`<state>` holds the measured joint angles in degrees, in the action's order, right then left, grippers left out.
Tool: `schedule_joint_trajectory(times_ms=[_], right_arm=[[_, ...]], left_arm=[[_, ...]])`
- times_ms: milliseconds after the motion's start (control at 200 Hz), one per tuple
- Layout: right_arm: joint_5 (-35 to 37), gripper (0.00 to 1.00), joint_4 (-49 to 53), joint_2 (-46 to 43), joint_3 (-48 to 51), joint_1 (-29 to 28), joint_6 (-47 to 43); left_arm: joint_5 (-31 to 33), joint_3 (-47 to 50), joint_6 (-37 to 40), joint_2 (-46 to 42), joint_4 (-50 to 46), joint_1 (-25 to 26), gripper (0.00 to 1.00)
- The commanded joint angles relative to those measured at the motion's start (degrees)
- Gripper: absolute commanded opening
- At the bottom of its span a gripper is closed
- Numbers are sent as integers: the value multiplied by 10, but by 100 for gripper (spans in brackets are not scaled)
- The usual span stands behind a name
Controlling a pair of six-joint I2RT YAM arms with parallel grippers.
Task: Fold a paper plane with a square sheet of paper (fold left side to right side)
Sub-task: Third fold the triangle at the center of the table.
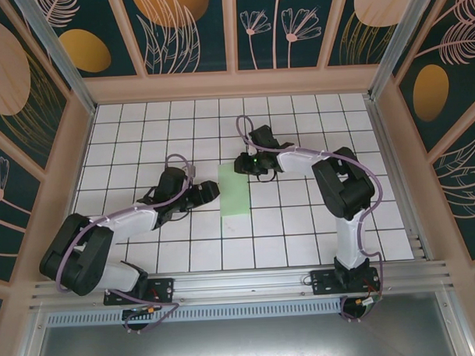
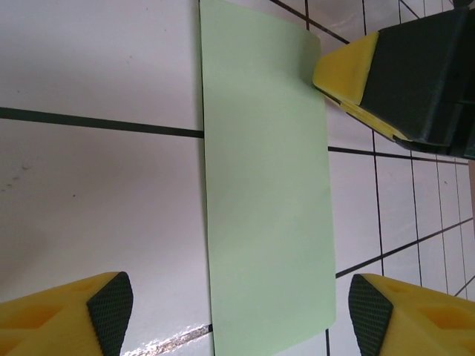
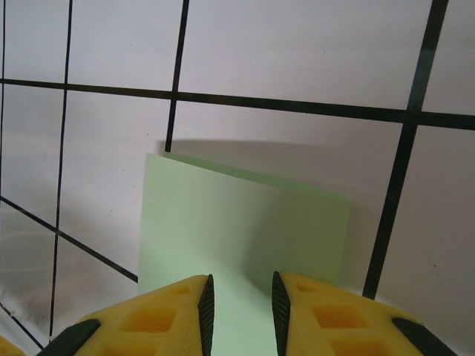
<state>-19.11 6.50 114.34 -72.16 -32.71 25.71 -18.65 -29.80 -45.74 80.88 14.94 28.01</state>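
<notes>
The white tiled counter (image 1: 302, 238) carries everything. The left arm (image 1: 107, 229) reaches in from the left of the pale green sheet of paper (image 1: 236, 190). The right arm (image 1: 339, 182) comes from the sheet's right and bends toward its far end. The sheet lies on the counter as a narrow rectangle, its long sides running away from the arm bases, between the two claws.

The left claw (image 2: 237, 319) sits at the sheet's near left side, spread wide, with both fingers left of the sheet and touching nothing. The right claw (image 3: 239, 293) is at the sheet's far right corner. Its fingers (image 3: 204, 304) are drawn close, with a slim gap in which the green paper shows. They do not pinch it yet. Ahead of that claw, the sheet's edge rises off the tiles and casts a shadow.
</notes>
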Motion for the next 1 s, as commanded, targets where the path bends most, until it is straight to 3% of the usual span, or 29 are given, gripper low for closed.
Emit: schedule_joint_trajectory(times_ms=[0, 560, 991], right_arm=[[17, 29, 6, 17, -4, 1, -17], [29, 19, 11, 25, 17, 2, -29], [23, 19, 9, 23, 21, 1, -29]], left_arm=[[-23, -16, -6, 10, 24, -4, 78], [-96, -39, -33, 85, 76, 5, 73], [-74, -70, -21, 124, 39, 23, 72]])
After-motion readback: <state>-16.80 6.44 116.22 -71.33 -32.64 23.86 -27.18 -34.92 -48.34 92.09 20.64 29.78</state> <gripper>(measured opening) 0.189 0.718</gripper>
